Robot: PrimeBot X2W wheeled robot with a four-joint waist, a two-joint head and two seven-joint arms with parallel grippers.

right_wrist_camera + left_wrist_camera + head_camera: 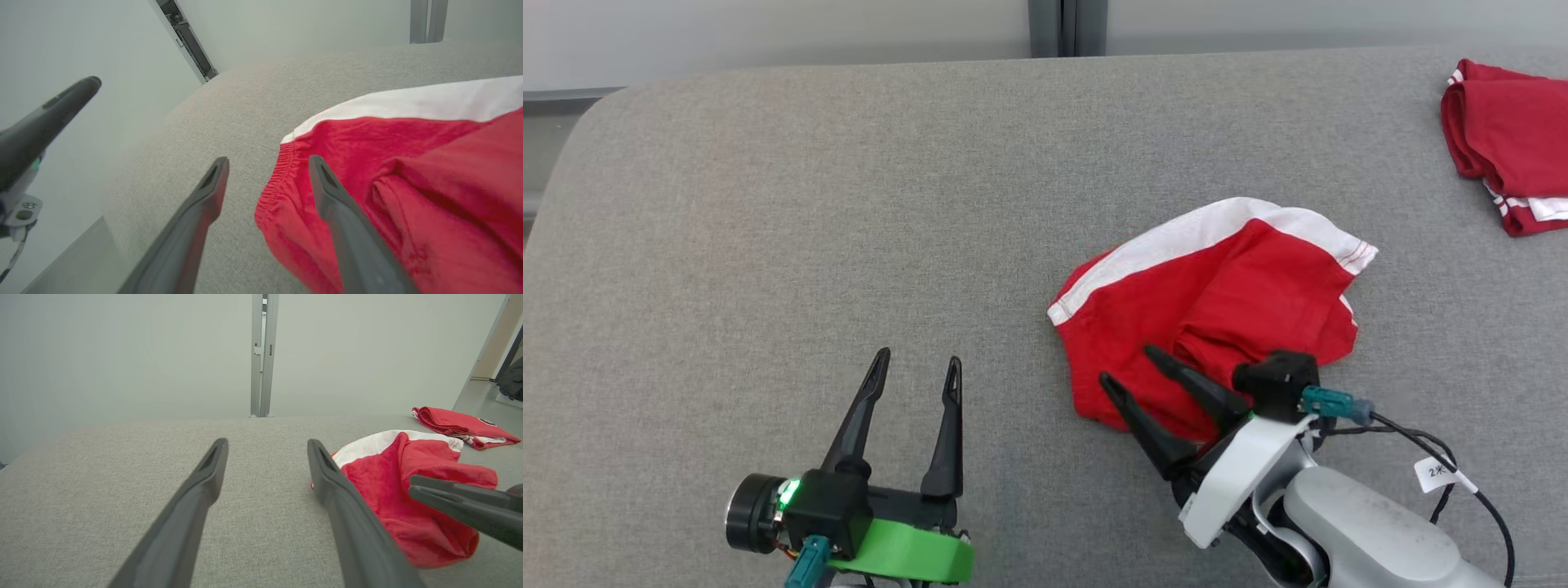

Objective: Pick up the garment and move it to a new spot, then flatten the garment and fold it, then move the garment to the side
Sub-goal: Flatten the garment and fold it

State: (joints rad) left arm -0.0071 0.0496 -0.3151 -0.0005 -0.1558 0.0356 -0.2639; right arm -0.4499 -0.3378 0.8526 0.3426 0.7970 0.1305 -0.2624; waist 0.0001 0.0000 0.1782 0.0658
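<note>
Two red pieces of clothing lie on the grey fabric surface (849, 204): the garment (1217, 310), crumpled and loosely bunched right of the middle, and a folded red piece (1503, 147) near the far right edge, well apart from it. The garment is red with a broad white band along its far side, and a gathered elastic hem shows at its left edge. The right tool (1127, 363) is at the near left corner of the garment, pointing up and to the left in the head view. Its two dark fingers are spread apart and hold nothing. In the right wrist view one finger is over the bare surface and the other over the red cloth, with the elastic hem between them. I cannot tell whether the tips touch the cloth. The left tool (918, 357) is at the lower left over the bare surface, well apart from the garment – it is also open, with an empty gap between the fingers, and a green light is lit on its body. Behind the surface stands a pale wall with a grey metal post (1066, 28).
</note>
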